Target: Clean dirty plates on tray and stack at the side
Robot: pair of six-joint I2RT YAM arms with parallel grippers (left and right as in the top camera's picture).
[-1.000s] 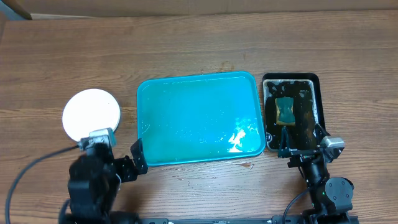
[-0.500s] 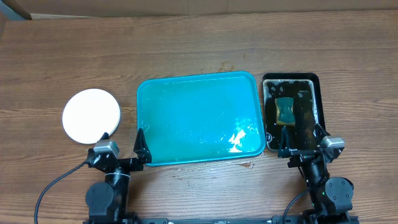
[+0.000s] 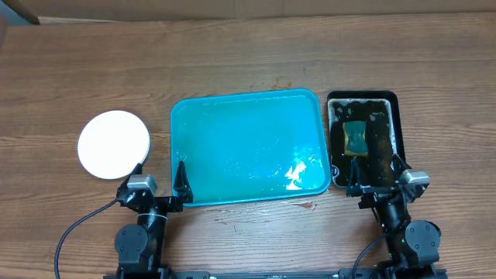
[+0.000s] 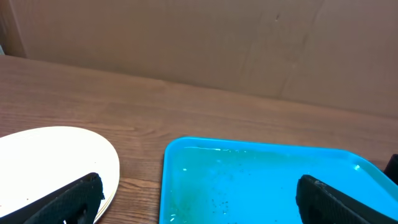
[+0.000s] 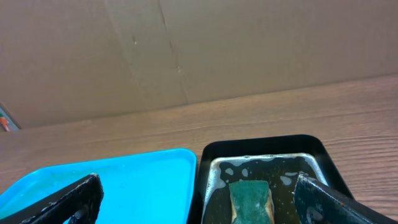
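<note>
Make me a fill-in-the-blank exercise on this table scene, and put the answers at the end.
1. The plates rest on the table, on the ___ side of the blue tray.
2. The sponge lies in the narrow tray, whose colour is ___.
3. The left gripper and the right gripper are both ___ and hold nothing.

Answers: left; black; open.
</note>
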